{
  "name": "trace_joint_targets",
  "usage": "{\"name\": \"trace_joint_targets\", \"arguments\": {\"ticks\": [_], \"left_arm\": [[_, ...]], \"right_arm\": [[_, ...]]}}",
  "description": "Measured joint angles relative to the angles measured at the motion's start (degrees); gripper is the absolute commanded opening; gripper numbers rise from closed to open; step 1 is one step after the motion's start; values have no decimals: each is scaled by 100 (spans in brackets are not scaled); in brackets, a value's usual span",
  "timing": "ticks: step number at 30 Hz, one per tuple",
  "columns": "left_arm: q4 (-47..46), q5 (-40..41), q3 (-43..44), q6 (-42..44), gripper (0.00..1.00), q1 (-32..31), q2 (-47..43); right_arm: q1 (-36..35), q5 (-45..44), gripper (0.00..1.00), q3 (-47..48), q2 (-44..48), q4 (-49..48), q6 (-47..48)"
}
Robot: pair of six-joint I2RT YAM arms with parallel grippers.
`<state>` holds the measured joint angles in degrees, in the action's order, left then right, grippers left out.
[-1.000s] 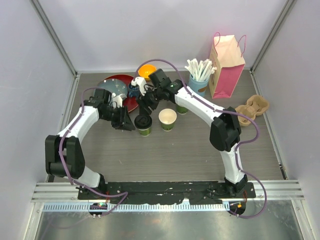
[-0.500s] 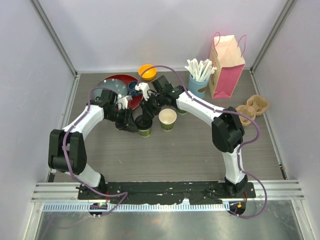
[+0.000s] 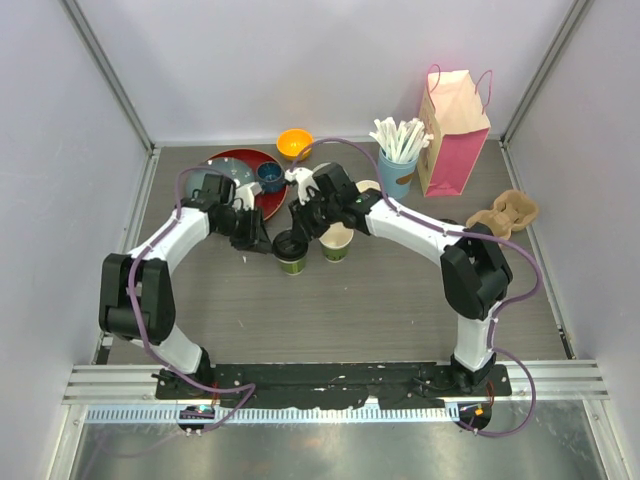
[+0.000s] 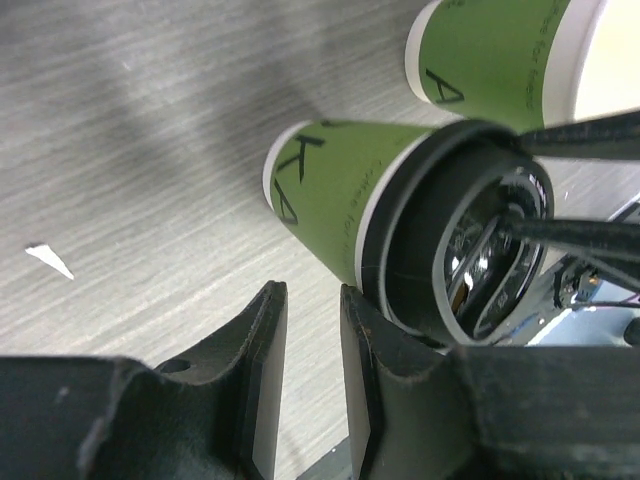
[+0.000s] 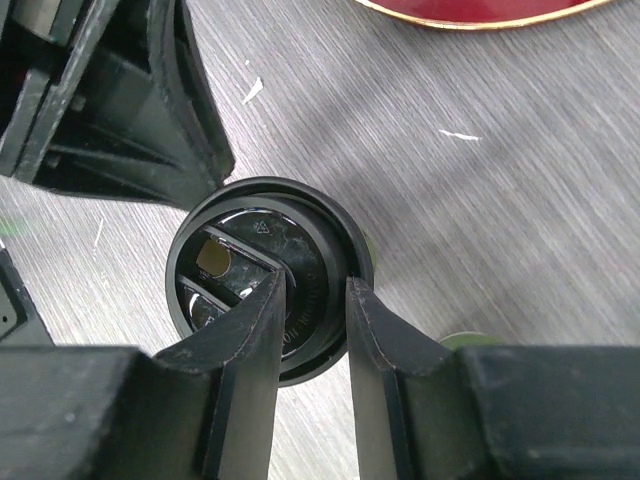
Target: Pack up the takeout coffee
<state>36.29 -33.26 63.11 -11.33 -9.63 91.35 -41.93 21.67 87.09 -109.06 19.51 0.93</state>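
Right wrist view looks straight down on the lidded green cup (image 5: 268, 275) standing on the bench (image 5: 520, 200), the right hand (image 5: 308, 300) nearly shut and pressing its black lid (image 5: 240, 240), the left hand (image 4: 305, 330) narrowly parted just beside; light, crushable paper, best held low on the wall.

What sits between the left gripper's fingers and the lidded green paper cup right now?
Nothing: in the left wrist view only bare grey tabletop separates the left gripper from the lidded green paper cup; the fingers sit just beside its black plastic lid.
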Motion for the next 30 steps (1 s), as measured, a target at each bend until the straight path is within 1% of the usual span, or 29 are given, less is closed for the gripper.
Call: {"name": "trace_joint_targets", "arguments": {"ticks": [8, 13, 19, 20, 23, 30], "left_arm": [[-304, 90, 249, -92, 31, 0, 249], [-326, 114, 466, -170, 31, 35, 330], [-273, 114, 621, -195, 36, 278, 328], [-260, 116, 625, -192, 39, 306, 319], [-125, 114, 625, -177, 41, 367, 262], [238, -133, 625, -144, 41, 494, -72]], "right_arm": [[-170, -848, 33, -896, 573, -708, -1198], [-407, -1744, 32, -1292, 879, -992, -1773], [-898, -2769, 33, -1370, 946, -1147, -2122], [-946, -2865, 32, -1373, 946, -1174, -2164], [-1051, -3123, 33, -1410, 949, -1303, -2341], [-1008, -3451, 32, -1456, 949, -1467, -2594]]}}
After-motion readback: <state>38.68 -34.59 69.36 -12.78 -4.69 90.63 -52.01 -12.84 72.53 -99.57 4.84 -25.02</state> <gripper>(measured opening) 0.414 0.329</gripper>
